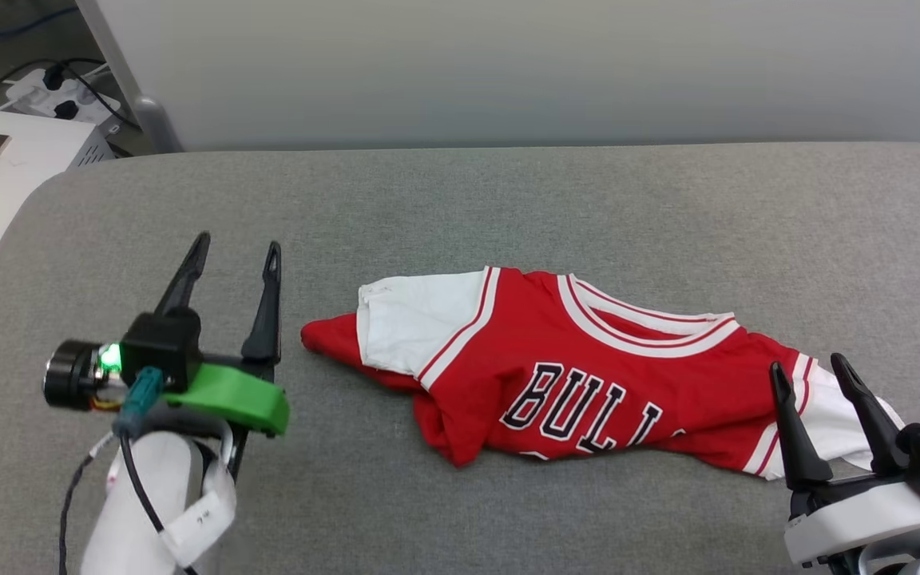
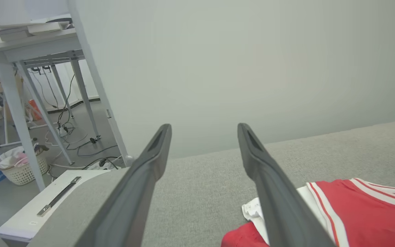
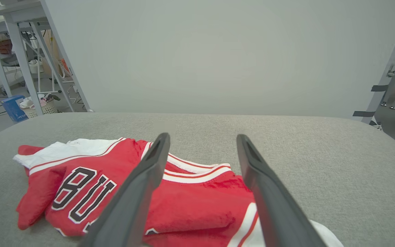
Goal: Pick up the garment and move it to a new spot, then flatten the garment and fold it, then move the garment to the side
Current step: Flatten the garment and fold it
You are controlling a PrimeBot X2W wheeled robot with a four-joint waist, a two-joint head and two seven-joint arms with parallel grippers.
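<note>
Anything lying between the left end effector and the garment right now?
No. The head view shows bare grey surface between the left end effector and the garment.

Left gripper just beside the garment's left end, clear of it, fingers spread, pointing away, nothing between them; pale forearm below. Right gripper at the garment's right sleeve, fingers likewise parted and empty, leaning slightly leftward; contact with cloth unclear.

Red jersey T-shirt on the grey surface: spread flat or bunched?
Bunched. The red jersey-style T-shirt lies crumpled, its lower part folded under, lettering partly hidden.
</note>
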